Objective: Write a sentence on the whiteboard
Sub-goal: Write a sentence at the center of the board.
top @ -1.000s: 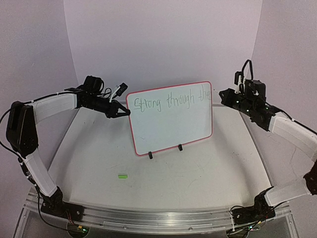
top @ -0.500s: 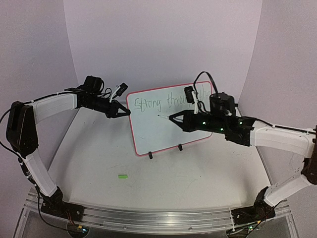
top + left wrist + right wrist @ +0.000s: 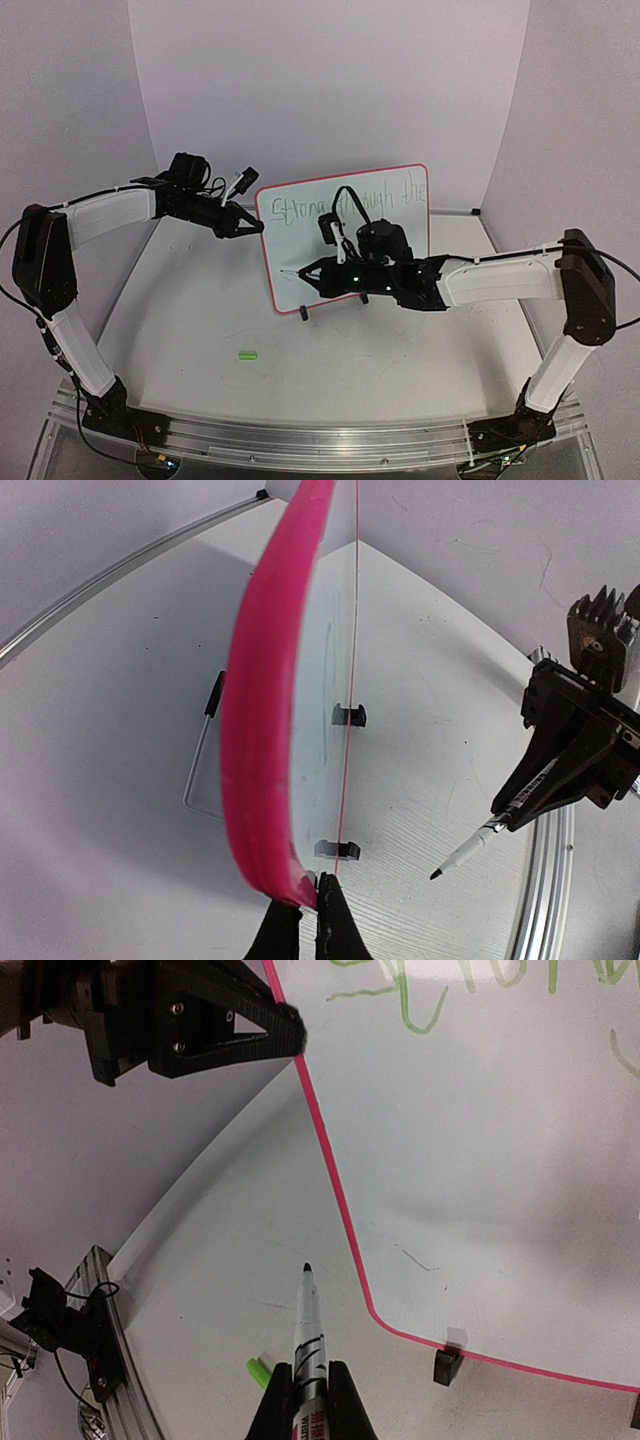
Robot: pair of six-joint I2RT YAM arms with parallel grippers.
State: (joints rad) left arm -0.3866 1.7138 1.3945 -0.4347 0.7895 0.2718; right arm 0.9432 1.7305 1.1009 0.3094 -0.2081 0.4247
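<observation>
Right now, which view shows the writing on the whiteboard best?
Top external: the green writing faces the camera across the whiteboard, partly hidden by the right arm. Right wrist catches only letter bottoms; left wrist sees the board edge-on.

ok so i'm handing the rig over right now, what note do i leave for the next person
Left gripper: shut on the left edge of the whiteboard, which stands on the table.
Right gripper: shut on a marker, its tip near the board's lower left corner, not touching it.
Done: one line of green writing across the top, reading about "Strong through the".
Left: the rest of the sentence; the board below that line is blank.
A small green cap lies on the table in front.
</observation>
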